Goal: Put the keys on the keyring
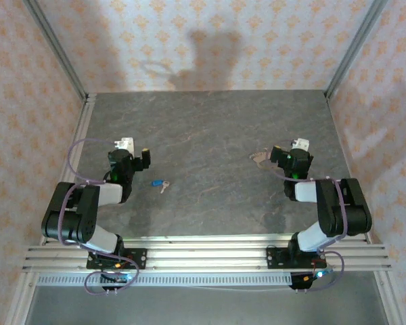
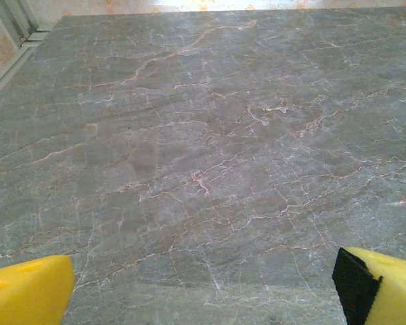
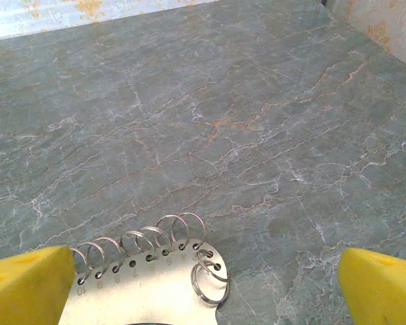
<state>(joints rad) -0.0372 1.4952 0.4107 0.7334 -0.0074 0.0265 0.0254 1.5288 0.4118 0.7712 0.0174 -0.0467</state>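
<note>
The keyring (image 3: pixel 145 288) lies flat on the table (image 1: pixel 210 128). In the right wrist view it is a thin metal plate with a row of small split rings (image 3: pixel 132 245) threaded through holes along its edge. The right fingers (image 3: pixel 382 288) stand wide apart on either side of it, and nothing is clamped. The keys (image 1: pixel 159 183) lie well to the left of the keyring and a little nearer the arm bases. They are blue-headed and tiny, and their number cannot be told. The left fingers (image 2: pixel 27 291) are further left of the keyring than the keys, also spread apart and empty.

The keys look light and rigid and would likely skid on the smooth table, so the blue head is the safer place to pinch. The keyring's plate looks stiff but thin and flat, best taken by its edge. Its rings look springy and loose, and apt to swing.
</note>
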